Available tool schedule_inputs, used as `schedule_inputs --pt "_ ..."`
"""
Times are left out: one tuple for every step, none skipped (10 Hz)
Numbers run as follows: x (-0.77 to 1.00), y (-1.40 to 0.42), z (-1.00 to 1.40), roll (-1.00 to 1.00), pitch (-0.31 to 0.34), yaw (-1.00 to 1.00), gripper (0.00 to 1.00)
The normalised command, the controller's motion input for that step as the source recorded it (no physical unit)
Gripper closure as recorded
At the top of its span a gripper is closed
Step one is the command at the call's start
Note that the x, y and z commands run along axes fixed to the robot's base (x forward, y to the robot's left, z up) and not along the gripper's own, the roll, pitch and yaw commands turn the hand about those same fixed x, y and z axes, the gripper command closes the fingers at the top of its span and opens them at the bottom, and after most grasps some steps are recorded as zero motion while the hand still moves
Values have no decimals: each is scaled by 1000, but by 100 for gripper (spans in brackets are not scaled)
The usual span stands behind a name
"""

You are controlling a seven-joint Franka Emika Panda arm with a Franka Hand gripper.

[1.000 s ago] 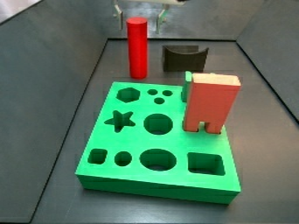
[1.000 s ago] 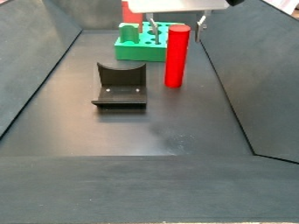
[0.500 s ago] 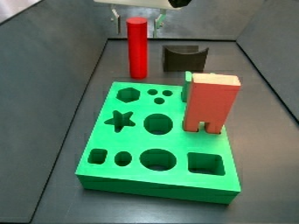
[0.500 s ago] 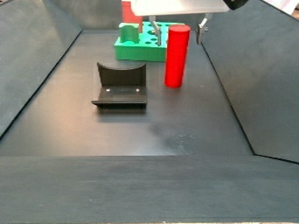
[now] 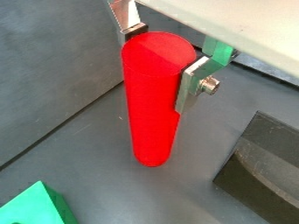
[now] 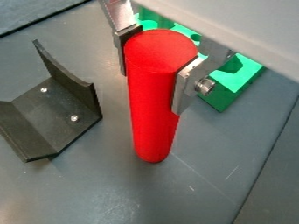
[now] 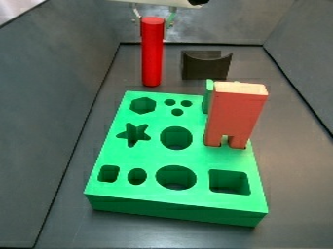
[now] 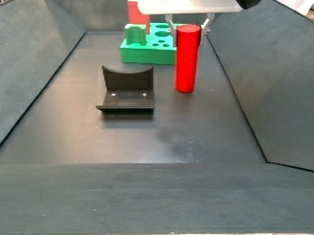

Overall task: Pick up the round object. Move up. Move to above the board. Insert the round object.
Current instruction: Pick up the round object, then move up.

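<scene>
1. Standing upright at the top centre of a side view, the round object [image 7: 152, 51], a tall red cylinder, sits just beyond the far edge of the board [image 7: 182, 156].
2. Up at its top end is the gripper [image 5: 163, 52], and in both wrist views its silver fingers [image 6: 191, 81] press against opposite sides of the cylinder's upper part, jaws closed narrow on it.
3. From these frames I cannot tell whether the cylinder's base touches the dark floor or is just clear of it; in a wrist view the base [image 6: 153, 157] looks right at floor level.
4. The board fills the lower middle of that side view, bright green, with star, hexagon, circle and square holes all showing.
5. On the board's right side stands the salmon-red block [image 7: 237, 114], upright on two legs.
6. Behind it, at the upper right, rests the small dark arch-shaped block [image 7: 204, 64], just beside the cylinder but apart from it.
7. In a side view from the opposite end, the dark fixture [image 8: 125, 88] sits left of centre, the cylinder to its right, the board far behind.
</scene>
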Motion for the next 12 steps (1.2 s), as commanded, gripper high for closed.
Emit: schedule_inputs --pt "0 0 0 0 0 0 100" --pt "0 0 0 0 0 0 100" --pt "0 0 0 0 0 0 100" --pt "0 0 0 0 0 0 100" --pt "0 0 0 0 0 0 100" --pt "0 0 0 0 0 0 100" --pt "0 0 833 0 0 0 100" --pt "-36 55 826 1 28 -15 100" --pt "-49 37 681 -1 41 -22 100" --pt "-30 27 530 -1 43 -24 100" --pt "-15 22 361 -1 51 -23 100" --pt "1 20 188 -1 62 -22 100"
